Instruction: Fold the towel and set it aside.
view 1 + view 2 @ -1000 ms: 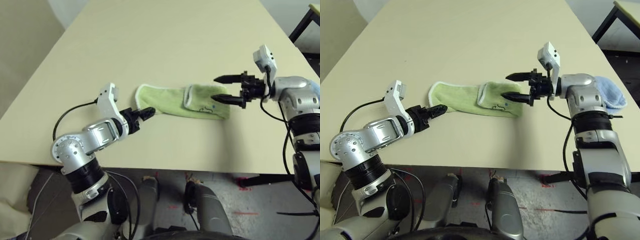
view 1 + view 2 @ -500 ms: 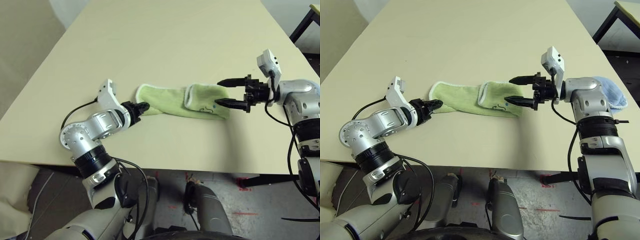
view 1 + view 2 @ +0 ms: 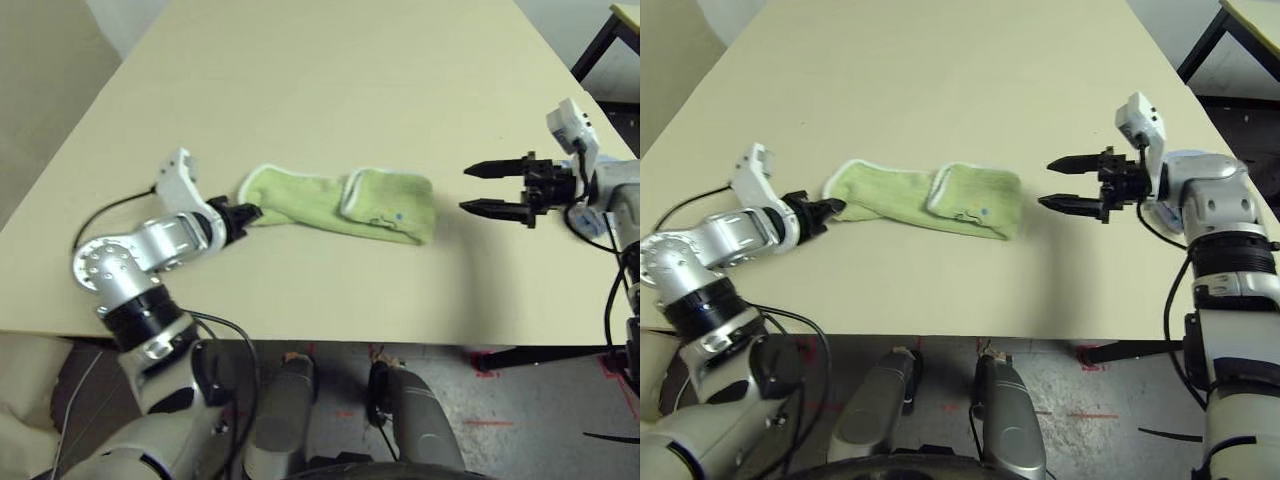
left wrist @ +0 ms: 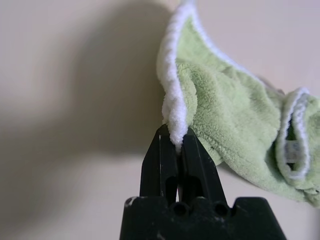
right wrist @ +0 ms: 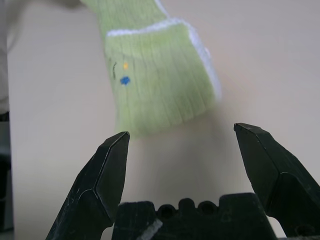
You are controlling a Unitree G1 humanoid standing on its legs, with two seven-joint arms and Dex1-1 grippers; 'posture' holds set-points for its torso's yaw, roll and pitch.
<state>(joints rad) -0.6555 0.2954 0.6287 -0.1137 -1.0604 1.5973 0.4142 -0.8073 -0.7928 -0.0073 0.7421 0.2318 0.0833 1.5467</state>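
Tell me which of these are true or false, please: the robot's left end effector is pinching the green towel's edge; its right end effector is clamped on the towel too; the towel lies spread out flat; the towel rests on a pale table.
1. The left end effector pinches the white edging of the light green towel. True.
2. The right end effector is clamped on the towel. False: its fingers stand wide open, apart from the towel, with bare table between them.
3. The towel lies spread out flat. False: it is bunched into a long strip, with its right end folded over itself.
4. The towel rests on a pale table. True.
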